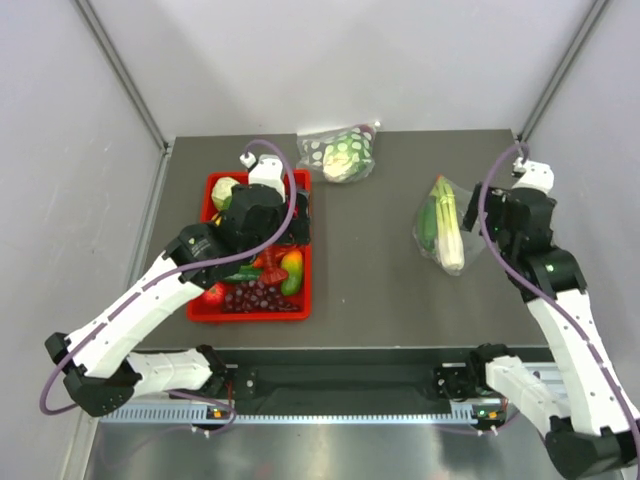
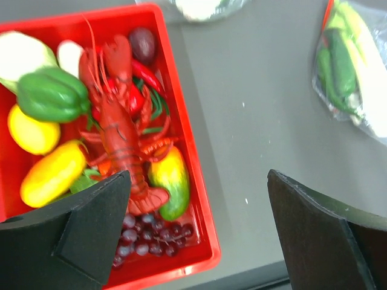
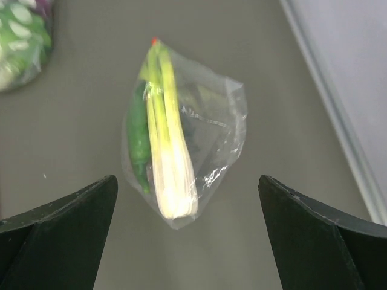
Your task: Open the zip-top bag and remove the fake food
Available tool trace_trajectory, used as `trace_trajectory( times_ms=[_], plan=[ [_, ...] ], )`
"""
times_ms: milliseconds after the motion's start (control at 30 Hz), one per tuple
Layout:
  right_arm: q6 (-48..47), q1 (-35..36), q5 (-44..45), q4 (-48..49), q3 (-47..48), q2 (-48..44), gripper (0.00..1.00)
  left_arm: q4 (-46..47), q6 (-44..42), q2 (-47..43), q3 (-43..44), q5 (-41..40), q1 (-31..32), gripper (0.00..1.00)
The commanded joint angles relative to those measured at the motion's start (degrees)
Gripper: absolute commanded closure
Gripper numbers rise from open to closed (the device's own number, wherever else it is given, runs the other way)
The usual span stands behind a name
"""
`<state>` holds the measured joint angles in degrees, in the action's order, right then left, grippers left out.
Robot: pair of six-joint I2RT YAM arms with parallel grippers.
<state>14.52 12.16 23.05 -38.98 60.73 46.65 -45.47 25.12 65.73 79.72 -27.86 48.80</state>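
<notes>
Grey counter point(image 1: 380, 275), pale walls on three sides.

Zip-top bag point(image 3: 221, 115) lay flat on the right half of the counter, with its long axis running far to near, well apart from the other items. No opening was visible in it. Fake food point(image 3: 163, 103) was inside:
- a pale green-and-white stalk bunch point(image 3: 174, 181), white butt toward the near end
- a slim green vegetable piece point(image 3: 138, 136) pressed against the stalk's left side
- a dim grey shape to the right of the stalk, too blurred to name

Only a spot of the orange-red zip strip point(image 3: 155, 41) showed, at the far tip.

Handling, as judged: the film looked thin, crinkly and slack, so it is probably light, soft and slippery. The bag would likely slide on the counter if tugged by one arm alone, and the loose contents would shift. The best hold seemed to be the far end by the strip, on empty film. One claw could pin or pinch each lip, keeping off the stalk.

Right claw point(image 3: 186, 176) was spread wide, though narrower than the bag, and empty. The bag sat framed between its fingers in the wrist view. From above, the claw was just beside the bag's right edge. No contact was seen, and its height could not be read.

Left claw point(image 2: 198, 175) was equally wide open and empty. It hung over the right rim of the red tray point(image 2: 188, 130) on the left of the counter. The tray held a lobster point(image 2: 118, 133), purple grapes point(image 2: 151, 232) and other pieces. A dotted bag point(image 1: 340, 153) lay at the far edge.
</notes>
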Motion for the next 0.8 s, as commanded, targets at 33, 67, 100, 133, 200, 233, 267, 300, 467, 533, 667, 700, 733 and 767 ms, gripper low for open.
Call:
trace_trajectory(
  times_ms=[33, 67, 100, 133, 200, 233, 267, 300, 467, 533, 667, 700, 733, 767],
  plan=[
    [1.91, -4.86, -10.1, 5.75, -2.54, 4.84, 0.01, 3.46, 4.05, -2.19, -2.11, 1.93, -0.19, 0.01],
    [2.26, -8.44, -12.13, 6.54, -2.72, 5.81, 0.0, 3.9, 4.4, -2.45, -2.72, 2.1, -0.19, 0.01],
    [2.52, -10.56, -16.85, 7.86, -2.98, 7.82, 0.0, 4.08, 4.58, -2.54, -2.82, 2.37, -0.28, 0.01],
    [3.14, -12.5, -19.33, 8.65, -3.59, 8.71, 0.0, 4.16, 4.58, -2.8, -2.91, 2.37, -0.28, 0.01],
    [3.32, -18.48, -22.86, 10.49, -4.48, 10.47, 0.0, 4.34, 4.32, -2.81, -3.17, 2.37, -0.45, 0.01],
    [2.8, -19.54, -26.87, 12.51, -5.18, 11.95, 0.0, 4.43, 4.14, -2.63, -3.17, 2.11, -0.54, 0.01],
    [2.62, -20.59, -27.61, 13.22, -5.18, 12.93, 0.01, 4.52, 3.71, -2.63, -3.26, 2.02, -0.63, 0.01],
    [2.27, -20.95, -27.88, 13.49, -5.1, 13.89, 0.0, 4.52, 3.36, -2.63, -3.17, 1.93, -0.81, 0.01],
    [2.09, -22.18, -30.16, 17.6, -6.76, 19.7, 0.0, 4.25, 1.34, -1.66, -3.26, 2.37, -1.6, 0.01],
    [2.79, -22.27, -30.26, 19.2, -8.42, 21.63, 0.0, 3.9, 0.89, -1.23, -3.17, 2.72, -2.04, 0.01],
    [4.11, -22.27, -29.38, 22.45, -10.8, 25.85, 0.01, 3.38, -0.25, -0.43, -2.82, 3.77, -3.0, 0.01],
    [4.37, -22.36, -29.72, 23.07, -11.33, 27.16, 0.02, 3.37, -0.25, -0.35, -2.73, 3.95, -3.44, 0.01],
    [4.98, -22.36, -29.99, 23.86, -12.38, 27.87, 0.02, 3.2, -0.34, -0.34, -2.56, 3.95, -3.53, 0.01],
    [5.34, -22.36, -30.34, 24.56, -12.82, 28.49, 0.03, 3.37, -0.34, -0.26, -2.56, 3.86, -3.71, 0.01]
  ],
)
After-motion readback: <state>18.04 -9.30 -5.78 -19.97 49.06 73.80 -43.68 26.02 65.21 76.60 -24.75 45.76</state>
